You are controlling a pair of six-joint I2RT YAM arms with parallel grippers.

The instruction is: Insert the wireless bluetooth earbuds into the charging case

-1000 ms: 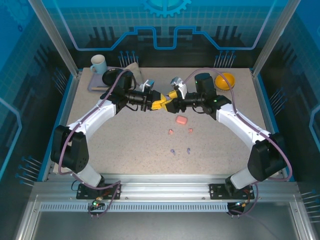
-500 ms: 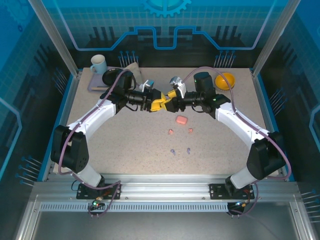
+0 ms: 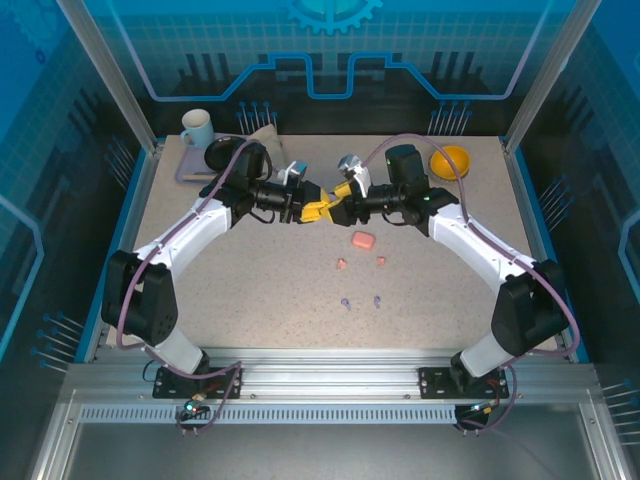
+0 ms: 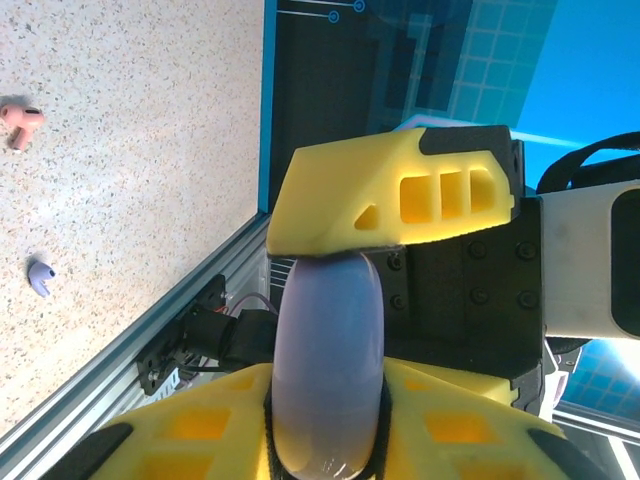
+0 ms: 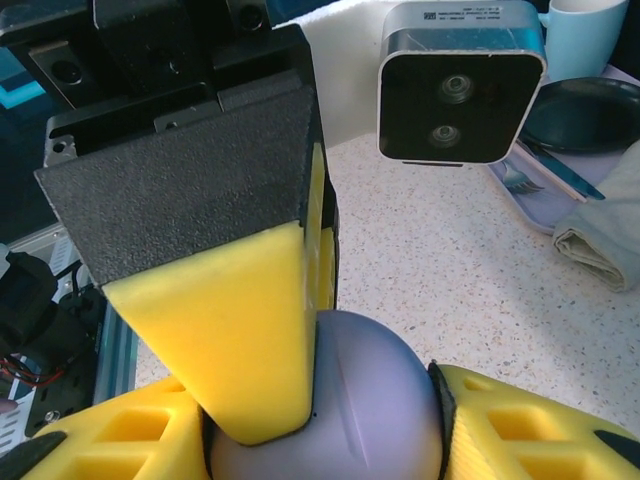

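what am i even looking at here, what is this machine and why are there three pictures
These are two robot arms bolted to a table. The wide picture looks down from above and behind them. The two close-ups come from a camera on each wrist. The left end effector and right end effector meet mid-table, both clamped on one pale purple case. On the table lie a pink case, two pink earbuds and two purple earbuds. A mug and a yellow bowl sit at the back.
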